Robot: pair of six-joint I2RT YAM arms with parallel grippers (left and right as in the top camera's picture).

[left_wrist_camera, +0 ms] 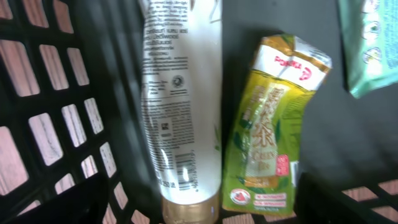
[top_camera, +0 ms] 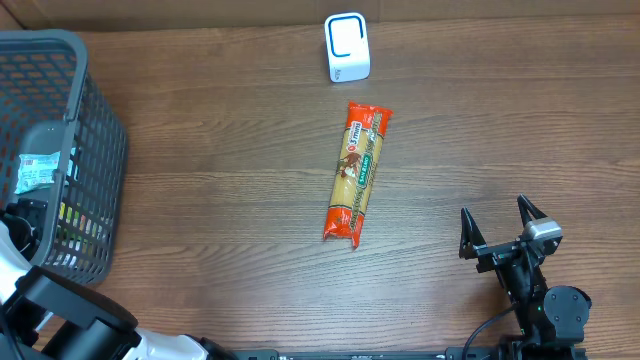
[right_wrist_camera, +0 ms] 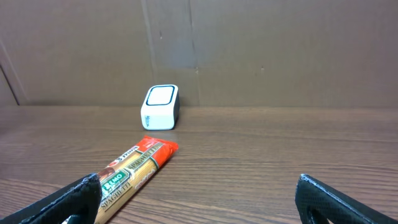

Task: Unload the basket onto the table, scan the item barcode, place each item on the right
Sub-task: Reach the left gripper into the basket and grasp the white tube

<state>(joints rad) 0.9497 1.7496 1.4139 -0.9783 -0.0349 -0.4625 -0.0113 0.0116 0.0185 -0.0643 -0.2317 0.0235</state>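
Note:
In the left wrist view, a white tube [left_wrist_camera: 180,93] with a gold cap lies on the floor of the black basket [left_wrist_camera: 37,124]. A green tea carton [left_wrist_camera: 270,124] lies beside it. My left gripper [left_wrist_camera: 208,208] is down inside the basket. Its dark fingers [left_wrist_camera: 323,199] stand wide apart on either side of the tube's cap and the carton's bottom end, gripping neither. A red and yellow spaghetti pack [top_camera: 357,172] lies mid-table. The white scanner [top_camera: 347,48] stands behind it. My right gripper [top_camera: 495,212] rests open and empty at the front right.
The dark basket [top_camera: 95,130] fills the left edge of the table, and my left arm [top_camera: 30,225] reaches into it. A pale green packet [left_wrist_camera: 370,43] lies in the basket, about midway along it. From the right wrist, the spaghetti pack [right_wrist_camera: 134,168] and the scanner [right_wrist_camera: 160,107] lie ahead.

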